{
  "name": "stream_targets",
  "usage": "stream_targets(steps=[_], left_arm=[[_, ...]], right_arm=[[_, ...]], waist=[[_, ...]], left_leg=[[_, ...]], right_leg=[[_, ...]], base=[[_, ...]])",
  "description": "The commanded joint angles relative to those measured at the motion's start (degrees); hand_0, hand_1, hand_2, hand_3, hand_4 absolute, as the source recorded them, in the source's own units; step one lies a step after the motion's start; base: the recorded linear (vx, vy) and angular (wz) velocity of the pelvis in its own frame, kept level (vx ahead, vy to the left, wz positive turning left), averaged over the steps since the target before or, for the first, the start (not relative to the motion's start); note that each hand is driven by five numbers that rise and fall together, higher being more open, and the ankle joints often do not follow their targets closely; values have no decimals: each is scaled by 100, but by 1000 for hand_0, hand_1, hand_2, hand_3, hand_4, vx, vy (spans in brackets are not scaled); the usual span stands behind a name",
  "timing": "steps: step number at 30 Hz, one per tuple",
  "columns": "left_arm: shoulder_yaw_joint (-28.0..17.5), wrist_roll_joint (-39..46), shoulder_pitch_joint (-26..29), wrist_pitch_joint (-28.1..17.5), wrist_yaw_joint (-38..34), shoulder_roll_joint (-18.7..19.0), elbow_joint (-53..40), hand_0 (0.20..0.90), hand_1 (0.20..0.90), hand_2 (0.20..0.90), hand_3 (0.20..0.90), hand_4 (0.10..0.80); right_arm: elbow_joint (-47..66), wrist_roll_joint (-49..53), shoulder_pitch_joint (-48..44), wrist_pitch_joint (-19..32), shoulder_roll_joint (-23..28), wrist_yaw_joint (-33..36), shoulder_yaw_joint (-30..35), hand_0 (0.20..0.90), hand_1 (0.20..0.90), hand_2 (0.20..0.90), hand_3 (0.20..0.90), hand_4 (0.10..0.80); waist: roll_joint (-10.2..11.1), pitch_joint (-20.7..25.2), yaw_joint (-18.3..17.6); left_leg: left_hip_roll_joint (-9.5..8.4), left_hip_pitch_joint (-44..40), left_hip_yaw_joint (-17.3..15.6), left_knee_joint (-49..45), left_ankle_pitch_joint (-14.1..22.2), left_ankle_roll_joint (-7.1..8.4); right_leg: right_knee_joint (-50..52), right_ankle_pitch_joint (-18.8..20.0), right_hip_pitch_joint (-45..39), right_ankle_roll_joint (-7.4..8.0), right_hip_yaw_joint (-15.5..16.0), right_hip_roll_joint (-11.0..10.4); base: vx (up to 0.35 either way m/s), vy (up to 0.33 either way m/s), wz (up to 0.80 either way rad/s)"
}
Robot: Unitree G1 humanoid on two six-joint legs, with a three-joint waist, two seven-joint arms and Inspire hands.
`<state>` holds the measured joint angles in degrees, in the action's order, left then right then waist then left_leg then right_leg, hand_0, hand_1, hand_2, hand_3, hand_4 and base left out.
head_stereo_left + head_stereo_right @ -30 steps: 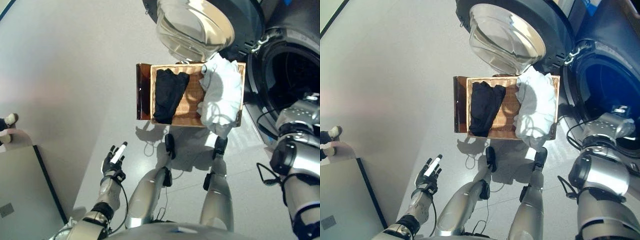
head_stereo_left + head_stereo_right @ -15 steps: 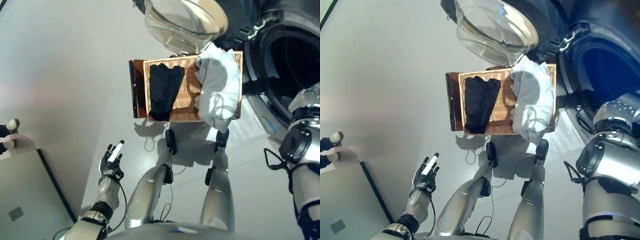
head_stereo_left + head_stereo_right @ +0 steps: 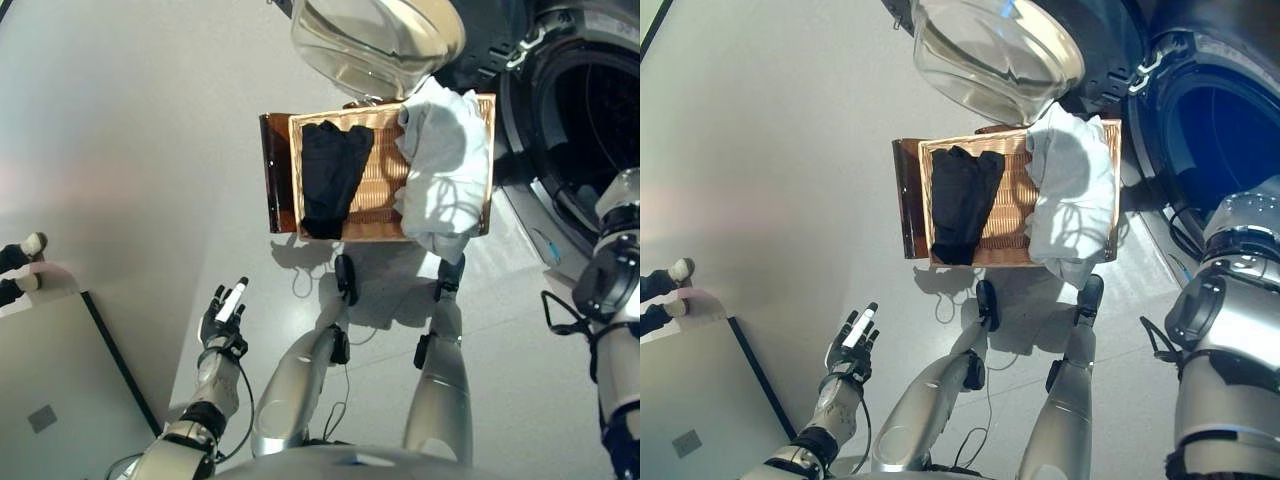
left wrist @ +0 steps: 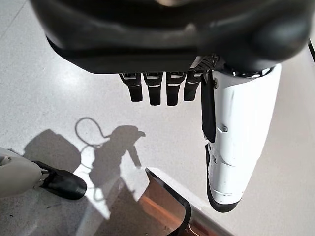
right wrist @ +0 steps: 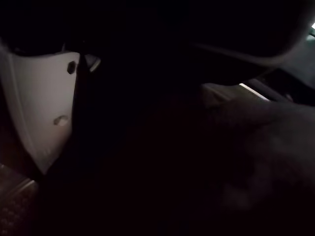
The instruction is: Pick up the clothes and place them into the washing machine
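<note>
A shallow wicker basket (image 3: pixel 381 195) rests on a low dark brown box (image 3: pixel 277 185) beside the washing machine (image 3: pixel 590 110), whose round opening is dark. A black garment (image 3: pixel 330 175) lies in the basket's left half. A white garment (image 3: pixel 445 170) covers its right half and hangs over the near rim. My left hand (image 3: pixel 222 318) is open and empty low at the left, over the floor; its straight fingers (image 4: pixel 157 88) and white thumb cover show in the left wrist view. My right arm (image 3: pixel 1240 240) reaches toward the machine's opening. My right hand (image 5: pixel 39 108) shows as a white thumb cover in darkness.
The machine's open glass door (image 3: pixel 375 40) hangs over the basket's far edge. A grey panel (image 3: pixel 50 400) lies at the lower left, with a person's shoes (image 3: pixel 20 255) beyond it. The box's corner (image 4: pixel 167 206) shows in the left wrist view.
The whole picture has shifted, so the camera has moved. My right arm has moved further toward the machine's opening. The clothes in the basket and my left hand have not visibly changed.
</note>
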<state>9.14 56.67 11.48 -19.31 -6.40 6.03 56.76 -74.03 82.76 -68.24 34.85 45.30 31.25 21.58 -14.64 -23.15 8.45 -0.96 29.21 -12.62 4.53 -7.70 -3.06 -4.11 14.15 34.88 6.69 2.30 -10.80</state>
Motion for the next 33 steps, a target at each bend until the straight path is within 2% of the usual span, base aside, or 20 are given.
stream_targets(steps=[1,13,26,27,28,30,31,32,33], left_arm=[[-124,-34,-217,-371,-175,438,229,900,900,900,900,800],[-163,-91,-184,-371,-228,463,240,900,900,900,900,800],[-104,-165,-139,-346,-223,474,281,900,900,900,900,800],[-71,-233,-154,-317,-230,514,271,900,900,900,900,800],[-72,-235,-151,-314,-233,507,264,900,900,900,900,800],[-17,-342,-169,-294,-219,571,229,900,900,900,900,800],[21,-397,-177,-295,-207,596,125,900,900,900,900,800],[57,-542,-178,-275,-204,662,-52,900,900,900,900,800],[44,-549,-176,-272,-213,636,-62,900,900,900,900,800]], right_arm=[[219,-872,-685,88,1322,-56,-1318,900,900,900,900,800],[315,-1194,-749,-13,1172,126,-1478,900,900,900,900,800],[130,-1650,-739,-294,1050,342,-1600,900,900,900,900,800],[-227,-2033,-774,-615,1143,530,-1774,900,900,900,900,800],[-243,-2058,-816,-635,1156,550,-1798,900,900,900,900,800],[-777,-3243,-949,-1432,1312,956,-2391,900,900,900,900,800],[-1000,-4196,-1101,-1943,1412,1256,-2935,900,900,900,900,800],[-1364,-5617,-1132,-2877,1502,1770,-3490,900,900,900,900,800],[-1366,-5634,-1194,-2906,1498,1786,-3543,900,900,900,900,800]], waist=[[-144,539,155],[-126,524,164],[-61,509,184],[-43,516,207],[-47,507,206],[-9,515,235],[-19,511,261],[-10,513,277],[-34,505,262]], left_leg=[[281,-89,244,47,204,792],[283,-67,208,47,217,778],[365,-60,175,47,213,796],[382,-69,168,47,209,798],[381,-46,162,47,165,794],[389,-68,161,47,187,797],[391,-61,150,47,171,794],[390,-46,160,47,137,780],[392,-42,162,47,138,780]], right_leg=[[972,-539,123,206,-11,188],[930,-515,151,198,-40,216],[929,-565,161,182,-19,273],[944,-570,155,176,-2,276],[938,-527,176,165,-3,276],[954,-559,156,166,13,286],[958,-544,163,162,17,285],[967,-517,167,148,31,295],[967,-517,170,148,33,297]], base=[[0,0,0],[-9,0,0],[-1,-3,-1],[0,0,0],[0,0,0],[3,-15,2],[-26,-38,3],[0,0,0],[0,0,0]])
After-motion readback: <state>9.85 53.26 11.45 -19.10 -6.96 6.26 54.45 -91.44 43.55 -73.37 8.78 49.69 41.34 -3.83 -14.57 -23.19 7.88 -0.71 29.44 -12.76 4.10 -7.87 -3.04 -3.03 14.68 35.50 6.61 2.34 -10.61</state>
